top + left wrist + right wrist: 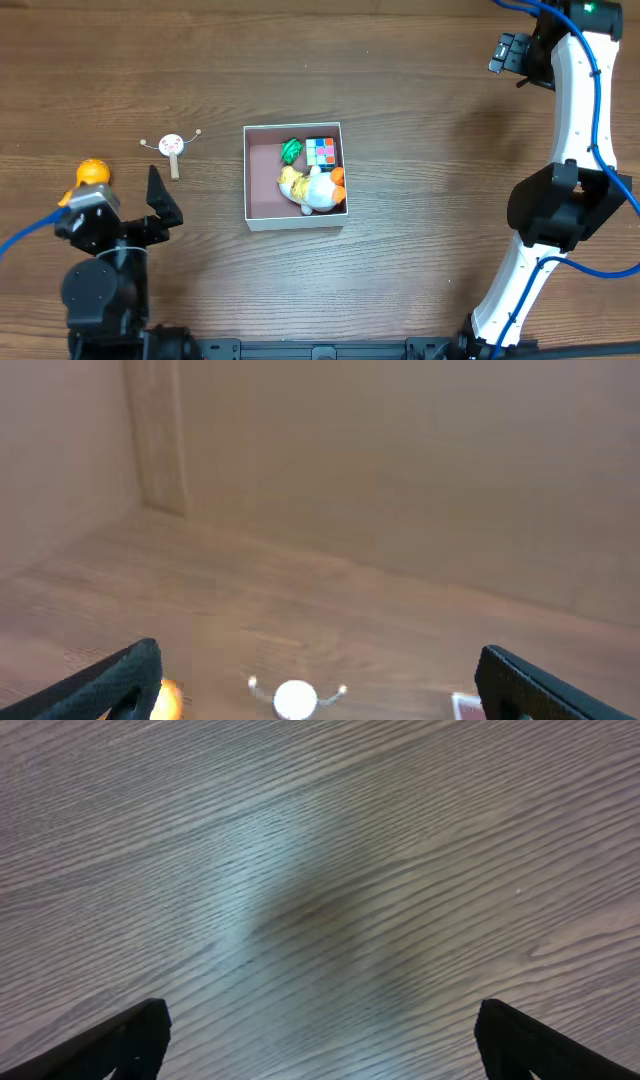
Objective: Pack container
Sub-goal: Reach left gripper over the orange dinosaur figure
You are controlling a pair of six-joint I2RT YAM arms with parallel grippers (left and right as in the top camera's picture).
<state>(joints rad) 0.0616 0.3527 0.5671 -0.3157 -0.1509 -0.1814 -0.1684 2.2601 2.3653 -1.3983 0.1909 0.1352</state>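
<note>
The container point(262, 190), a square shallow box with white walls and a pinkish-brown inside, sits mid-table. In it lie a green toy point(291, 150), a colourful cube point(321, 151), a yellow-and-white plush point(308, 190) and an orange piece point(339, 178). A white round rattle point(172, 146) on a wooden handle and an orange toy point(92, 172) lie on the table to its left. My left gripper point(163, 200) is open and empty, just below the rattle. The left wrist view shows the rattle point(296, 700) between the jaws point(320, 653). My right gripper point(508, 52) is open and empty at the far right.
The right wrist view shows only wood-grain table between the open jaws point(320, 1010). The left wrist view shows the orange toy point(166, 700) by the left finger and a corner of the container point(464, 707) by the right finger. A plain wall stands behind.
</note>
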